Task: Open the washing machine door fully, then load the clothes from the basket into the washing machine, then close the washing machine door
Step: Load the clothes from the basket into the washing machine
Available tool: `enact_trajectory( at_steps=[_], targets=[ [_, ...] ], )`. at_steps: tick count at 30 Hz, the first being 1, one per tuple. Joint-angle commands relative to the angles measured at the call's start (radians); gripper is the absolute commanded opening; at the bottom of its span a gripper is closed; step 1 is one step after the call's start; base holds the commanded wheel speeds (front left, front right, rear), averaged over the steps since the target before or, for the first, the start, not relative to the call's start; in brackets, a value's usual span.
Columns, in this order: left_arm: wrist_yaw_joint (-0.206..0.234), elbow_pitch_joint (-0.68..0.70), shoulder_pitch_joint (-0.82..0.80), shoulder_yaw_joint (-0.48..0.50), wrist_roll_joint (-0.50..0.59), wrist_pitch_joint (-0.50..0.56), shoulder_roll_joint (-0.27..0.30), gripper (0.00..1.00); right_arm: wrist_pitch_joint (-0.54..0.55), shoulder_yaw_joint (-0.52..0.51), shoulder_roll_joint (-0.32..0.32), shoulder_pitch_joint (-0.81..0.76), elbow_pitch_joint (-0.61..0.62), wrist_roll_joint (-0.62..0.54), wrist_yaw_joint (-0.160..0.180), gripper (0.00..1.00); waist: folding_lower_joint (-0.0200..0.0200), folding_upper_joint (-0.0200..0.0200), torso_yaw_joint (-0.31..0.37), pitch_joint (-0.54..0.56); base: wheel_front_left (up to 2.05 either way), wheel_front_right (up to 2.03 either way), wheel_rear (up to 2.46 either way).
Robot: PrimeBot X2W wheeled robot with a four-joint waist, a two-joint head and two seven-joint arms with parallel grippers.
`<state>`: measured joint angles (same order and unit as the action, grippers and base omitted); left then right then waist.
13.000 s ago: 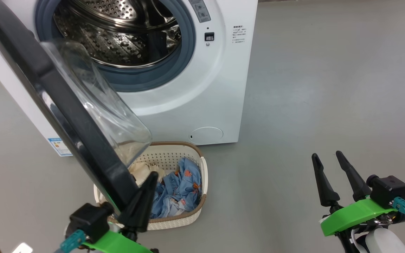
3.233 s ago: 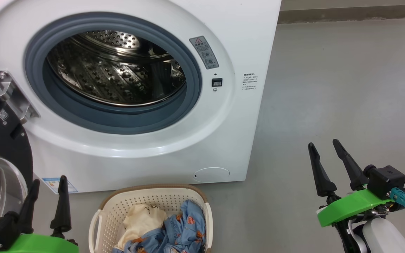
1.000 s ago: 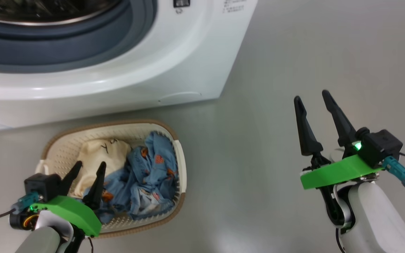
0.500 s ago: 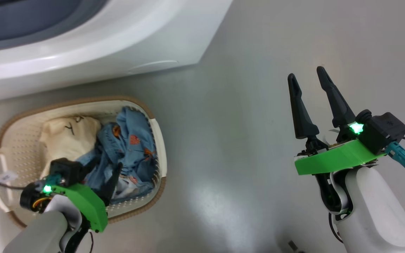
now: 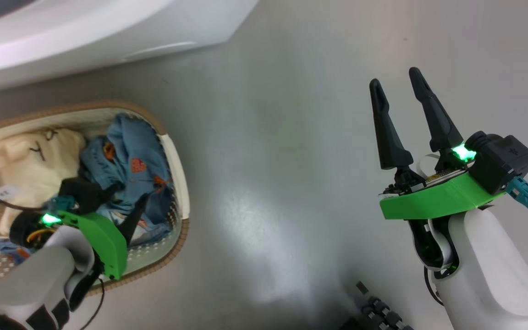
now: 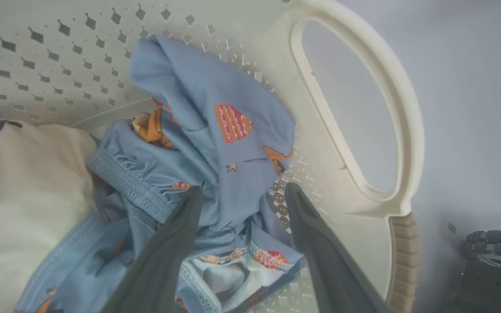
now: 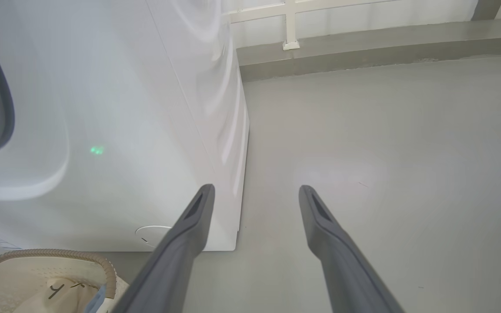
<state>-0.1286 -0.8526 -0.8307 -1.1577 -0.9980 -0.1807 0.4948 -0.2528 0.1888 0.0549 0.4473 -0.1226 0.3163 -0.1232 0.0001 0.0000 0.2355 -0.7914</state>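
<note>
Two claws on my screens, both spread.

Left claw (image 6: pixel 242 193): down inside the basket (image 6: pixel 59 52), fingers apart. They straddle a bunched fold of the light blue printed fabric (image 6: pixel 215 143), tips still above the cloth and not closed on it.

Right claw (image 5: pixel 394 78): fingers apart, holding nothing. It hangs over bare grey floor (image 5: pixel 291 160), well apart from the basket.

Clothes: the blue fabric, printed with orange-and-red figures, is heaped toward the basket's white handle (image 6: pixel 407 130). The cream garment (image 6: pixel 20 174) touches it on the far side from that handle. Both lie in the basket.

Basket: on the floor, just in front of the washing machine (image 7: pixel 124 108).

Machine: white front, round flap (image 7: pixel 148 232) low near its corner. The grey rubber ring (image 7: pixel 0 100) sits at the left edge of my right wrist view.
</note>
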Motion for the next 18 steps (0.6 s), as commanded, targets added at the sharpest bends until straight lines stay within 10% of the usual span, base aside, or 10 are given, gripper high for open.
enact_trajectory(
  at_steps=[1, 18],
  targets=[
    [-0.002, -0.005, -0.014, 0.001, -0.019, -0.011, 0.038, 1.00, -0.009, 0.019, -0.005, -0.016, 0.029, 0.007, -0.008, 1.00, -0.0001, 0.0000, 0.035, -0.045, 0.00, 0.00, 0.00],
    [-0.002, -0.111, -0.142, -0.095, -0.118, 0.038, 0.093, 1.00, -0.009, 0.043, -0.005, -0.027, 0.077, 0.044, -0.008, 1.00, -0.0001, 0.0000, 0.108, -0.143, 0.00, 0.00, 0.00]
  ],
)
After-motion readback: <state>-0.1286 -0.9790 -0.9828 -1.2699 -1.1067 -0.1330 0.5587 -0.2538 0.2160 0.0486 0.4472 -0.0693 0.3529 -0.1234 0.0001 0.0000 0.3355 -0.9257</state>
